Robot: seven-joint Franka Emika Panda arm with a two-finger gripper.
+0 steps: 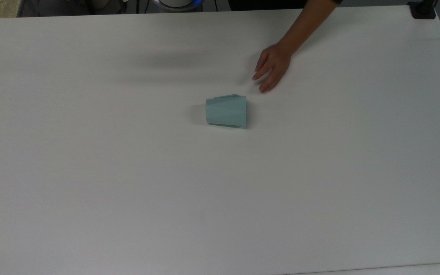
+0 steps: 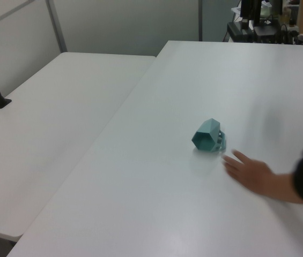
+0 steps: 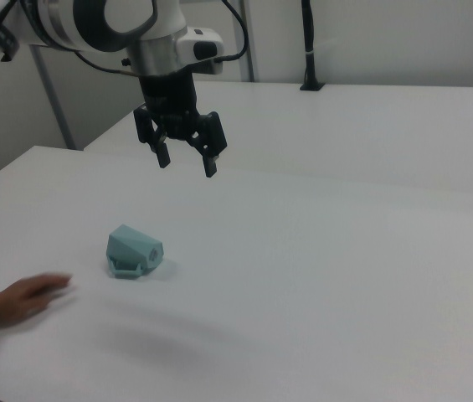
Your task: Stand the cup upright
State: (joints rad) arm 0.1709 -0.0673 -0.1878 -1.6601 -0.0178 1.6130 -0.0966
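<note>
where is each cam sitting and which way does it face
top view: overhead, looking down on the white table; the cup lies on its side, a person's hand beside it.
left view: low at one table end, looking along it; cup, hand.
right view: opposite side, facing the gripper, fingers open above the table.
All three share the cup and hand.

White arm (image 3: 94, 21), black fingers (image 3: 210, 163)

The arm's tool (image 3: 187, 159) hangs above the tabletop (image 3: 345, 276), pointing down, its two fingers spread apart and holding nothing. A person's hand (image 1: 271, 68) moves just above the tabletop, fingers extended, forearm reaching in from the tabletop's edge.
</note>
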